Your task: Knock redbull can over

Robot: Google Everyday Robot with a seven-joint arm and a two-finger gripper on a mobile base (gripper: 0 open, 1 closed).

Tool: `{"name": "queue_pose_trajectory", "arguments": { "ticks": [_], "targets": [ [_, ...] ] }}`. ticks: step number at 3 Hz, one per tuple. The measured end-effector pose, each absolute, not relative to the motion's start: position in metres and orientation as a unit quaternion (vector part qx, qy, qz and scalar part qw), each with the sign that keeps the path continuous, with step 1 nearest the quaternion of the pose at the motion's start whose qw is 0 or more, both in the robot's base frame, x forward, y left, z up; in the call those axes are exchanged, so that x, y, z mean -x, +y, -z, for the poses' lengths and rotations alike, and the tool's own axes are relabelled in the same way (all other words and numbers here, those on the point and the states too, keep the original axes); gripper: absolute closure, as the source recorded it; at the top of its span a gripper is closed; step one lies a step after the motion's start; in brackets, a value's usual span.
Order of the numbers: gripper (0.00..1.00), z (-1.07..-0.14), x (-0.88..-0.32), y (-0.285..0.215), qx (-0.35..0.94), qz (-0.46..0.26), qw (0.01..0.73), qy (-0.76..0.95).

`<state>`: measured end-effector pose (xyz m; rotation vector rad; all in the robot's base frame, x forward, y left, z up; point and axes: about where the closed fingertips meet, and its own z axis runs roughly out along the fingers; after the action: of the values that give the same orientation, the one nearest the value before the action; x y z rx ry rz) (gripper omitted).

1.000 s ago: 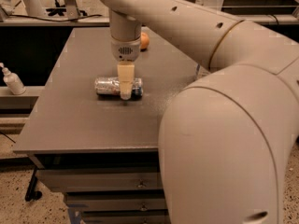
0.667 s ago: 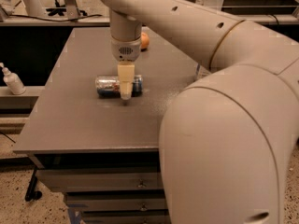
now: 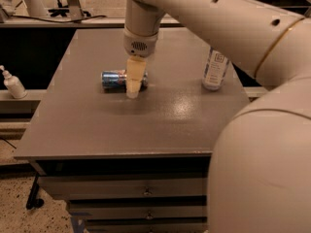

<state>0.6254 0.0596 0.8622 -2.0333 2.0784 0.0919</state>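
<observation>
On grey table (image 3: 184, 125), claw (image 3: 132, 92) hangs over sideways-lying redbull can (image 3: 112, 79).

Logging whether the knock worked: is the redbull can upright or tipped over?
Tipped over: the redbull can lies lengthwise on the table, its long side flat, with the gripper down in front of it, covering one end.

The slim blue-and-silver metal redbull can (image 3: 112, 79) looks glossy on the flat grey table (image 3: 170, 130), matt and finely speckled. The cream gripper (image 3: 132, 92) hanging just before the can is smooth, dull plastic. The clear plastic bottle (image 3: 215, 69) shines.
</observation>
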Motion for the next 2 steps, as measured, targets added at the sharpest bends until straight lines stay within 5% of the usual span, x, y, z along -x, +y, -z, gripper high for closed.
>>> {"name": "queue_pose_trajectory", "arguments": {
  "ticks": [2],
  "targets": [
    [0.0, -0.934, -0.576, 0.044, 0.628, -0.056, 0.268, 0.729]
  ]
}}
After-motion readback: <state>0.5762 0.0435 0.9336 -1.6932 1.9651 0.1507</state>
